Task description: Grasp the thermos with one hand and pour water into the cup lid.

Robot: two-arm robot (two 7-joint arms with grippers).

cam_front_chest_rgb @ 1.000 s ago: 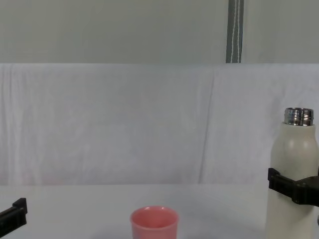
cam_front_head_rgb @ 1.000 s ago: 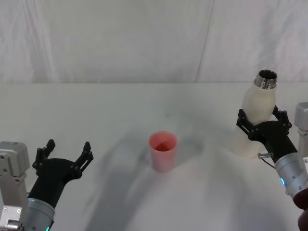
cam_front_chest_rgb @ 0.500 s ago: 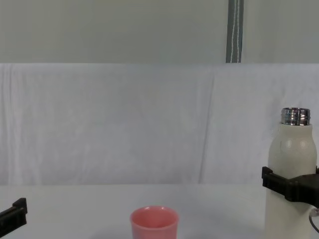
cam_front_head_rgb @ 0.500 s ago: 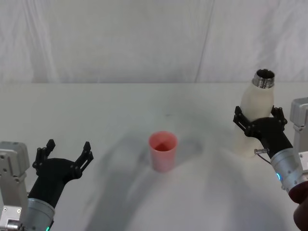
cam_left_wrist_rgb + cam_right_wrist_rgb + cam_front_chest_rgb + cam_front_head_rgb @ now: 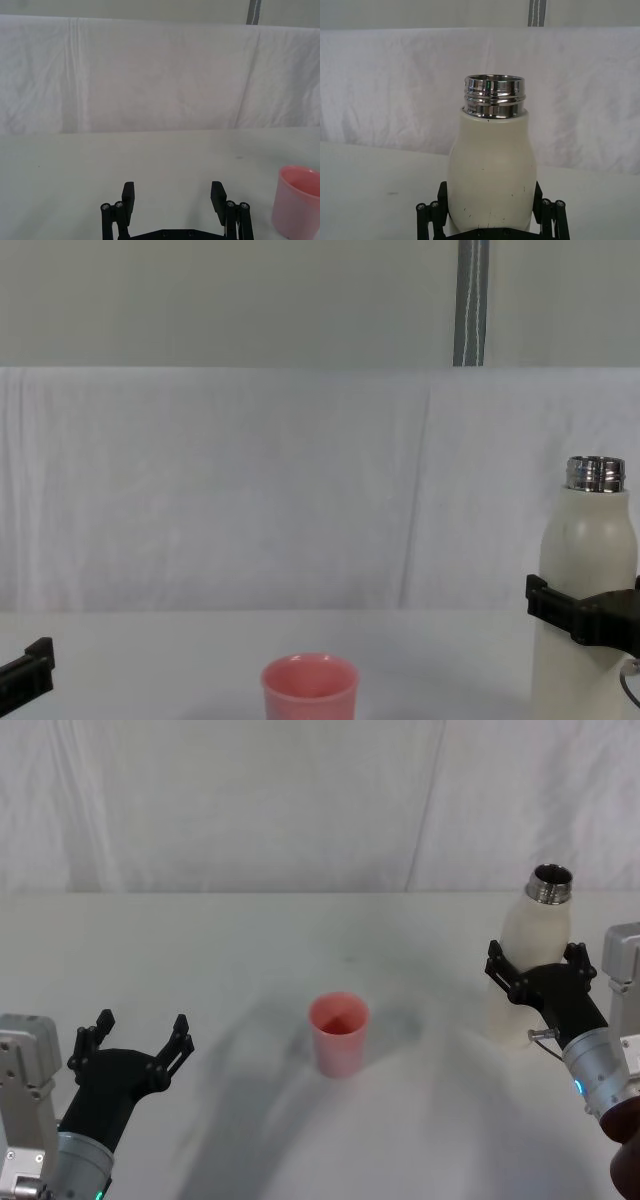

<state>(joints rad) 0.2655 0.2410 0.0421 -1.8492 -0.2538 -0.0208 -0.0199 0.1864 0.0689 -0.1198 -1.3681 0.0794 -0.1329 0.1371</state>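
Thermos [image 5: 531, 972] stands upright at the right side of the white table [image 5: 240, 950], and our right gripper [image 5: 537, 976] stands open around its cream body, one black jaw on either side. From the head view we look down into the open steel neck, though its inside is too dark for us to tell what it holds. The right wrist view gives us what the head view does not: the threaded neck seen from the side, the small dark scuffs on the thermos [image 5: 492, 170], and the right gripper [image 5: 491, 210] open around the bottle's flanks low down. In the chest view the thermos [image 5: 590, 570] rises at the right edge with the right gripper [image 5: 585, 615] across its middle.

Our left gripper [image 5: 135, 1043] hovers low at the left of the table, well apart from the cup lid [image 5: 339, 1033], with its jaws spread wide and nothing between them; the left wrist view shows the left gripper [image 5: 175, 196] with bare table in the gap.

The cup lid sits upright near the table's centre, between the two arms. Only the head view lets us see its pink bottom; we cannot tell whether any water lies in it. The chest view shows the cup lid [image 5: 309, 688] from the side.
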